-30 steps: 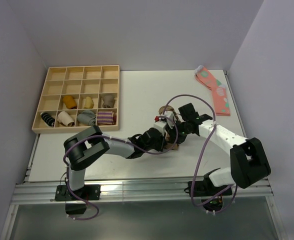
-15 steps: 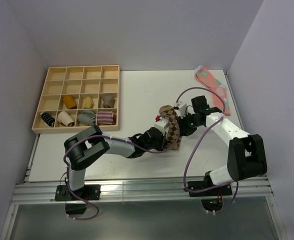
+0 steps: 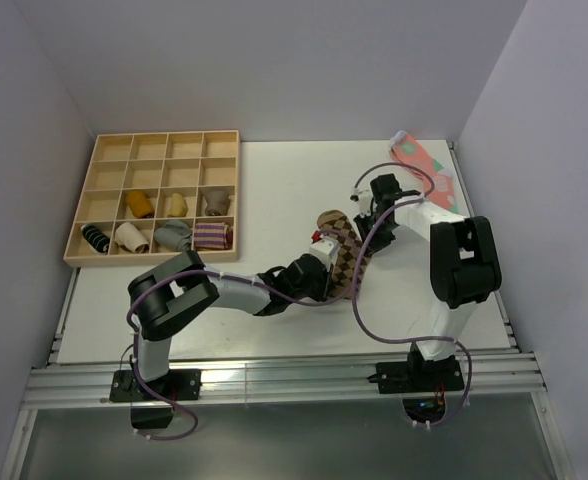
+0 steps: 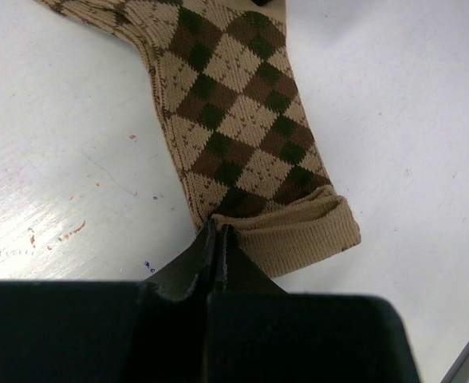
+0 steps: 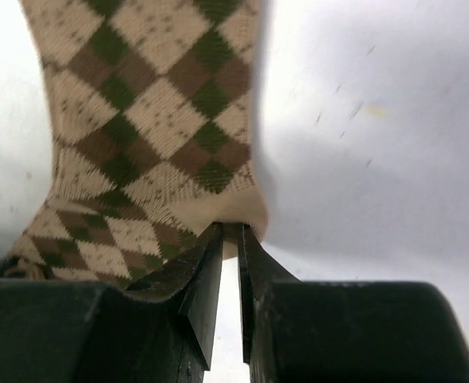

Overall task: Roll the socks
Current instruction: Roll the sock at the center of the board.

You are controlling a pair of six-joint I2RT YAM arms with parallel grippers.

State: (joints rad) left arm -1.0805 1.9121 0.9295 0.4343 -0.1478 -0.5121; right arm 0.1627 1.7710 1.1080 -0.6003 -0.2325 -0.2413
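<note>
The tan-brown argyle sock (image 3: 344, 258) lies stretched out flat on the white table between my two grippers. My left gripper (image 3: 330, 287) is shut on the edge of its ribbed cuff; in the left wrist view the jaws (image 4: 217, 233) pinch the fabric beside the cuff (image 4: 298, 231). My right gripper (image 3: 366, 232) is closing on the sock's heel; in the right wrist view the fingertips (image 5: 233, 231) are at the plain tan patch, and the sock (image 5: 155, 104) runs away from them.
A wooden compartment tray (image 3: 109, 150) at the back left holds several rolled socks, among them a purple-striped one (image 3: 212, 236). Pink socks with teal spots (image 3: 429, 180) lie at the back right, just beyond the right arm.
My right gripper has moved back and to the right and is closing on the sock's heel. The left gripper has stayed on the cuff.
</note>
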